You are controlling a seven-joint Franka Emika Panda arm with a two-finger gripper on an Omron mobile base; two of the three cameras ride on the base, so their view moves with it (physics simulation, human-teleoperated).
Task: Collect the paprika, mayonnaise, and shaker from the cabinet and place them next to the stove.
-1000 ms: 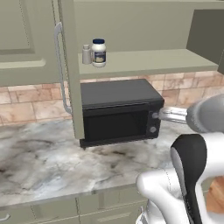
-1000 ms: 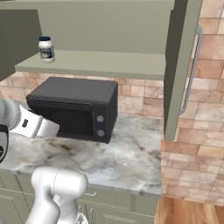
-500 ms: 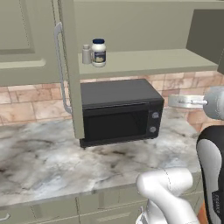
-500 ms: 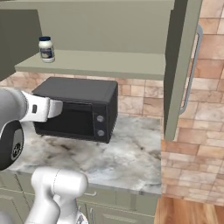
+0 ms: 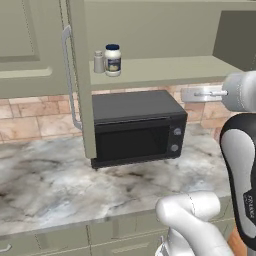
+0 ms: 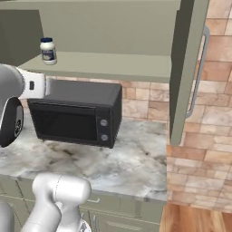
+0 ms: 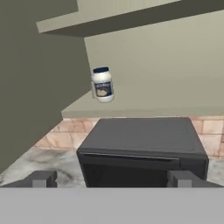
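The gripper (image 7: 112, 179) is seen spread wide, its two dark fingertips (image 7: 41, 178) set far apart at the bottom of the hand view, with nothing held between them. It is pointed at the open cabinet (image 7: 144, 105) from some way off, at about the height of the microwave (image 7: 142, 146), which is seen straight ahead between the fingertips. The mayonnaise (image 7: 102, 84) is found above and slightly left of the gripper, well apart from it, standing upright near the left end of the shelf. In the left base view the mayonnaise (image 5: 113, 60) is shown with the shaker (image 5: 99, 62) just beside it, on its left, both near the open door (image 5: 80, 80) with its silver handle (image 5: 67, 80). From the hand view the shaker is mostly hidden behind the jar. In the right base view the mayonnaise (image 6: 47, 50) is seen on the shelf above the arm. A marble counter (image 5: 55, 185) lies under the microwave.
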